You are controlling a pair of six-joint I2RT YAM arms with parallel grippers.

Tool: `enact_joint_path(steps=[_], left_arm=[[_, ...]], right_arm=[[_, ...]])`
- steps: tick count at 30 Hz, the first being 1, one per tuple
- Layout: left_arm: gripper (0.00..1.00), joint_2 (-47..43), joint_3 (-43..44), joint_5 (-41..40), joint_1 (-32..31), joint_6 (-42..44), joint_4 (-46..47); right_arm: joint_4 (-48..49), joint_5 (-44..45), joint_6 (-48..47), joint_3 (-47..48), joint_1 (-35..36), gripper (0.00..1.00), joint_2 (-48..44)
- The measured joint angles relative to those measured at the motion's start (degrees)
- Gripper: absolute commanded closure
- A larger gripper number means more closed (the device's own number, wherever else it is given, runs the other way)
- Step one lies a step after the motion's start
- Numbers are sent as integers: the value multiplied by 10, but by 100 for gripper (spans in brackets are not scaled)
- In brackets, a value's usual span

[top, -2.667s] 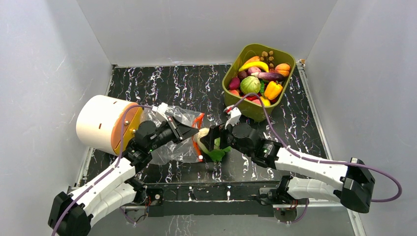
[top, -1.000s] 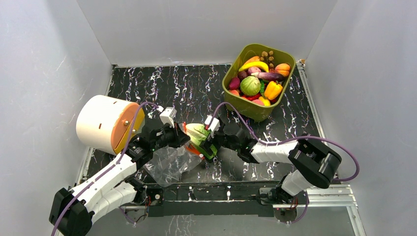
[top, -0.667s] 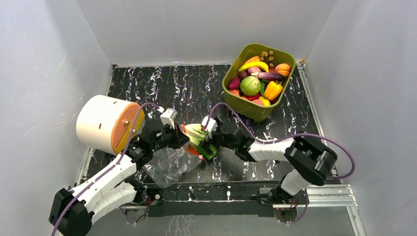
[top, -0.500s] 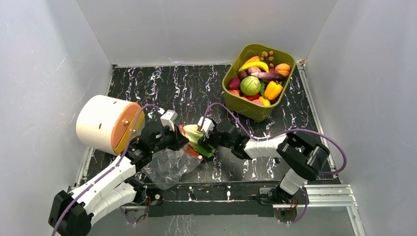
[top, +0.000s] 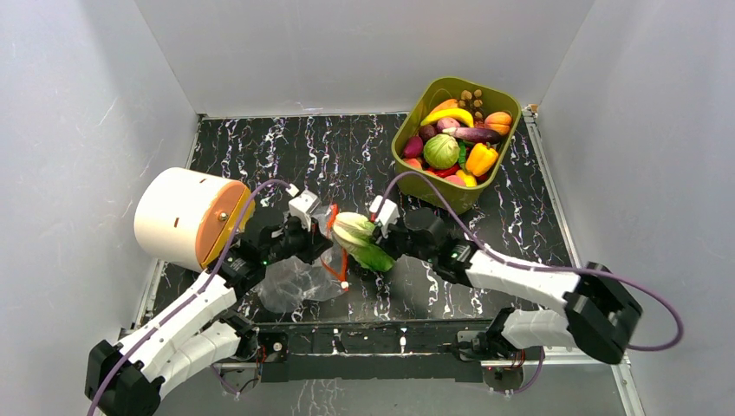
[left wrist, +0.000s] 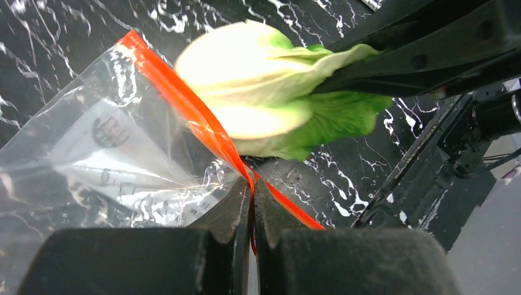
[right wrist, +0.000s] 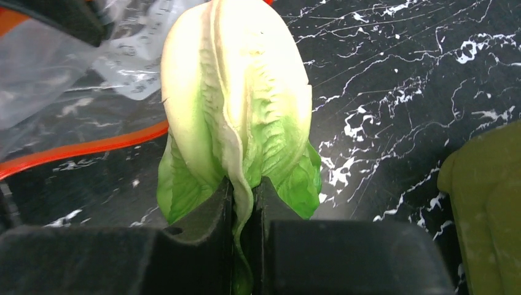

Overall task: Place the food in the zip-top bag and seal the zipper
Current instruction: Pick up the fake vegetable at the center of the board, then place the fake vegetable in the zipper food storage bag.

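A toy lettuce point(top: 354, 232) with a pale head and green leaves hangs just right of the zip-top bag's mouth. My right gripper point(top: 374, 251) is shut on one of its green leaves, as the right wrist view shows: lettuce point(right wrist: 239, 117), gripper point(right wrist: 246, 190). The clear crinkly zip-top bag point(top: 295, 282) lies on the table with its orange-red zipper point(top: 340, 260) facing the lettuce. My left gripper point(left wrist: 252, 184) is shut on the zipper point(left wrist: 184, 98), holding up one edge of the bag point(left wrist: 110, 153). In the left wrist view the lettuce point(left wrist: 270, 104) sits outside the mouth.
An olive-green tub point(top: 451, 198) at the back right holds several more toy fruits and vegetables; its corner point(right wrist: 485, 203) shows in the right wrist view. A white cylinder with an orange face point(top: 178, 217) lies at the left. The table is black marbled.
My right gripper has closed on the lettuce's leaf and drawn it slightly right of the bag's mouth. The right elbow has swung out to the right. The left gripper keeps its hold.
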Motion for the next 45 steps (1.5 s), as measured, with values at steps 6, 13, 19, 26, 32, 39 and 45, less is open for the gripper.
enact_joint_path(steps=[6, 13, 19, 26, 32, 39, 45], left_arm=[[100, 4, 48, 21, 0, 89, -35], [100, 27, 71, 55, 0, 161, -53], [100, 29, 71, 76, 3, 199, -54], [100, 17, 71, 133, 1, 234, -50], [100, 9, 72, 186, 0, 273, -59], [100, 13, 76, 224, -1, 289, -61], [100, 16, 108, 254, -3, 290, -73]], right_arm=[[-123, -33, 70, 5, 0, 100, -113], [-226, -110, 181, 34, 0, 100, -148], [-245, -109, 280, 58, 0, 100, -116], [-207, -96, 392, 57, 0, 100, -88], [-145, -62, 494, 53, 0, 100, -80], [44, -68, 545, -26, 0, 100, -80], [105, -109, 511, -39, -7, 100, -82]])
